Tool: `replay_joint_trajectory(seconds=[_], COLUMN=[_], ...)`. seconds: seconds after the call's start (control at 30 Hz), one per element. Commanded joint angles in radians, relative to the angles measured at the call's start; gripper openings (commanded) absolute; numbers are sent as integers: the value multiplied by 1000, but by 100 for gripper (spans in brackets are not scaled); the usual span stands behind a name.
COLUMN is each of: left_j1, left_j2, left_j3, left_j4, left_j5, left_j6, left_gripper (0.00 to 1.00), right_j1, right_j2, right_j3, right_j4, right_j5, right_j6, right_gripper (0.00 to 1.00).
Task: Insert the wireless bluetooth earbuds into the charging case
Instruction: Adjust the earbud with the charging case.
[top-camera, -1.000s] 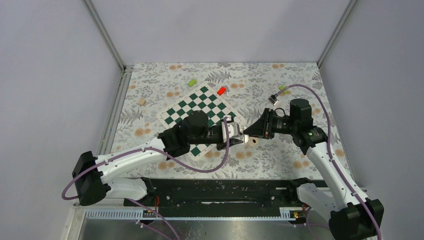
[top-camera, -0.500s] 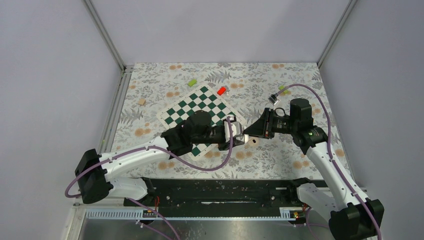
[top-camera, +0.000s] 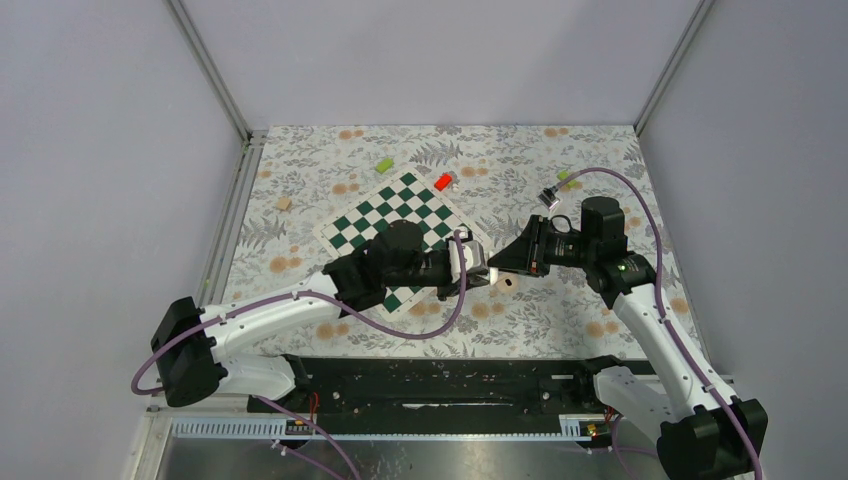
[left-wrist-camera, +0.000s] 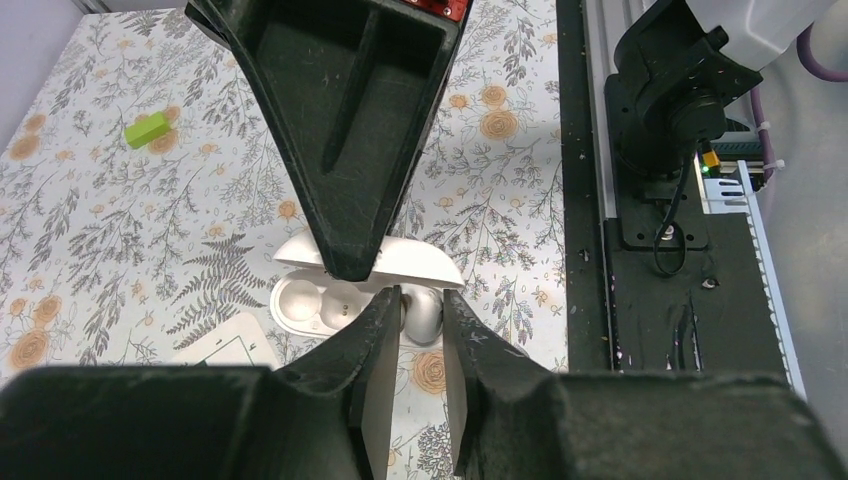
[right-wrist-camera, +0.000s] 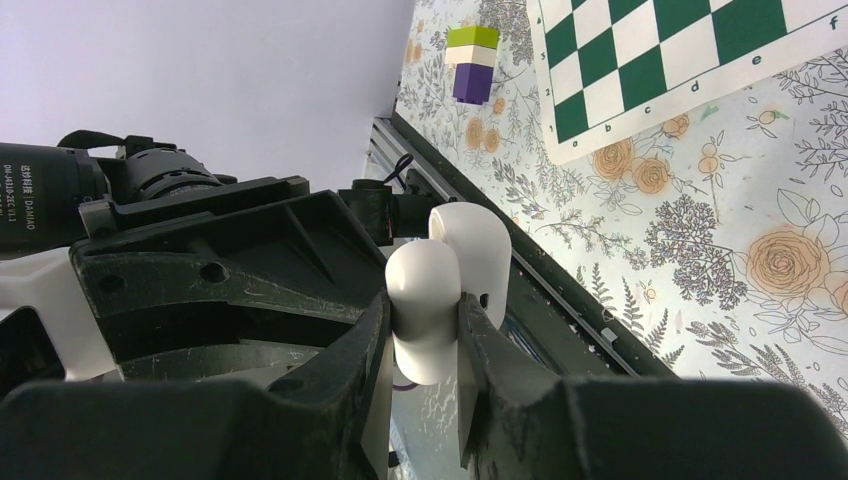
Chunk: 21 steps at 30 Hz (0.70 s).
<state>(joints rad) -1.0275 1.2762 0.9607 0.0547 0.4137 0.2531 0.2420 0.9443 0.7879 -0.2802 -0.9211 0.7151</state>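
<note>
My right gripper (right-wrist-camera: 424, 300) is shut on the white charging case (right-wrist-camera: 425, 315) and holds it above the table with its lid (right-wrist-camera: 478, 245) open. In the left wrist view the case (left-wrist-camera: 300, 300) shows two hollows, with the right gripper's finger (left-wrist-camera: 345, 200) on it. My left gripper (left-wrist-camera: 421, 296) is shut on a white earbud (left-wrist-camera: 424, 315), right at the case's near rim. From above, both grippers meet at the case (top-camera: 481, 272), just right of the chessboard. A second earbud is not clearly visible.
The chessboard mat (top-camera: 400, 215) lies left of the grippers. A red block (top-camera: 443, 181), a green block (top-camera: 384, 164) and a tan block (top-camera: 284, 203) lie farther back. Another green block (top-camera: 550, 195) sits behind the right arm. A small pale round piece (top-camera: 508, 283) lies under the right gripper.
My left gripper has moved a little to the right, closer to the case. The right gripper has hardly moved.
</note>
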Motion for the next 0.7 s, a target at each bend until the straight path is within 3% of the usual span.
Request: replay_joint_trajectory(seconds=[0.0,0.67], left_j1=[3,46], left_j2=[-29,-92], left_j3=[20,-43], left_j4=[51,123], left_j5=[6,-10], left_j6=[-10,-55], left_gripper=[21,14], right_j1=[0,1], right_j2=[-13,-9], right_j3=[37,23], right_j4=[25,70], right_j5=[-26,-44], right_j6=[8,47], right_gripper=[0,0])
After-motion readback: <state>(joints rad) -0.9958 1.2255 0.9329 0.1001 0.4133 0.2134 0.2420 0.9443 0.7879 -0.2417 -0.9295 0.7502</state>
